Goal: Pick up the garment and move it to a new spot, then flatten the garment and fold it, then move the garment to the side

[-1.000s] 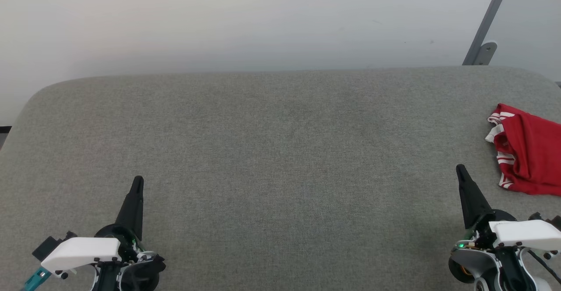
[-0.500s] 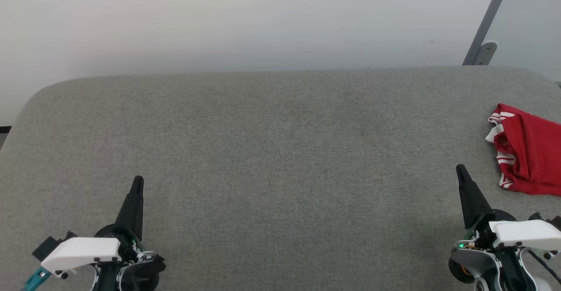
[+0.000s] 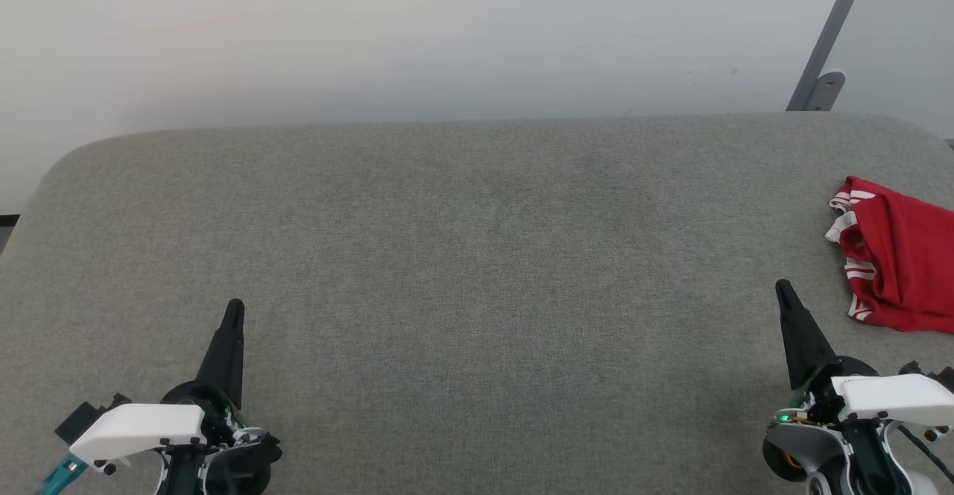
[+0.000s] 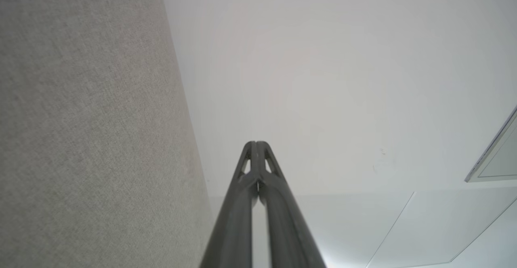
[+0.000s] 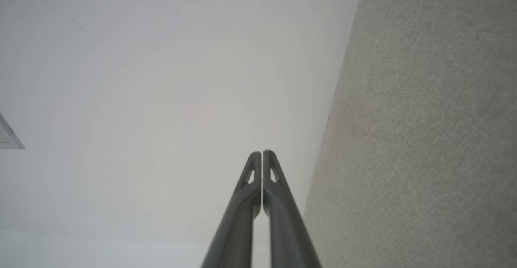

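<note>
Red shirt point(image 3: 898, 271) bunched up on the right side of the grey table point(image 3: 462, 256), left hand point(image 3: 234, 309) low on the left, shut tight, holding nothing, right hand point(image 3: 782, 288) low on the right, shut tight, holding nothing, near the shirt, not touching it

The red garment point(image 3: 898, 271) runs off the head view's right edge, its far side unseen.

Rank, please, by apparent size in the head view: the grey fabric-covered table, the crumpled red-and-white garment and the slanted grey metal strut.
1. Grey fabric-covered table, by far largest.
2. Crumpled red-and-white garment, cut off at the frame edge.
3. Slanted grey metal strut, smallest, though farther away.
</note>
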Robot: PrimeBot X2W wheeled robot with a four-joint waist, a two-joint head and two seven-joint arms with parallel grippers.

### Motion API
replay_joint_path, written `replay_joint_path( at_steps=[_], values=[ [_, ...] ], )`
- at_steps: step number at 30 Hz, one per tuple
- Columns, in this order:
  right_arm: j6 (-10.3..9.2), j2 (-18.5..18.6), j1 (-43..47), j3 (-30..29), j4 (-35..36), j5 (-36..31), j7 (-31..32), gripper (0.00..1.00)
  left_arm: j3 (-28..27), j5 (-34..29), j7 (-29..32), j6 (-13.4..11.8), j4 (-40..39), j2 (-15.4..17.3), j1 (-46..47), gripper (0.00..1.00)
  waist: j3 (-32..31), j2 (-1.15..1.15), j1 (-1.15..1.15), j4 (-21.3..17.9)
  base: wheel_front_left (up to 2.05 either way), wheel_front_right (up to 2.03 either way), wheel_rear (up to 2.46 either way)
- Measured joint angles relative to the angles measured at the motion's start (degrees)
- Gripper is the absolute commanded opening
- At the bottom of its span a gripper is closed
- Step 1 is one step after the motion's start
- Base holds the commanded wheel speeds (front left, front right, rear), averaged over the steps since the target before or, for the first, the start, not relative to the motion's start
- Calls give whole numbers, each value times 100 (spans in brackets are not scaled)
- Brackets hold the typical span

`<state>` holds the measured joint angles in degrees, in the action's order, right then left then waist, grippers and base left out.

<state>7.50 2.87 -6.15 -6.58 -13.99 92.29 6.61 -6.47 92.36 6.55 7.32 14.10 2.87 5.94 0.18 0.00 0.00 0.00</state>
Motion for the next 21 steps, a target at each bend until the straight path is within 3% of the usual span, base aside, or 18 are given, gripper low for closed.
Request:
replay_joint_path(
  at_steps=[21],
  values=[
    [0, 0, 0, 0, 0, 0, 0, 0, -1, 0, 1, 0, 0, -1, 0, 0, 0, 0, 0, 0, 0, 0, 0]
  ],
)
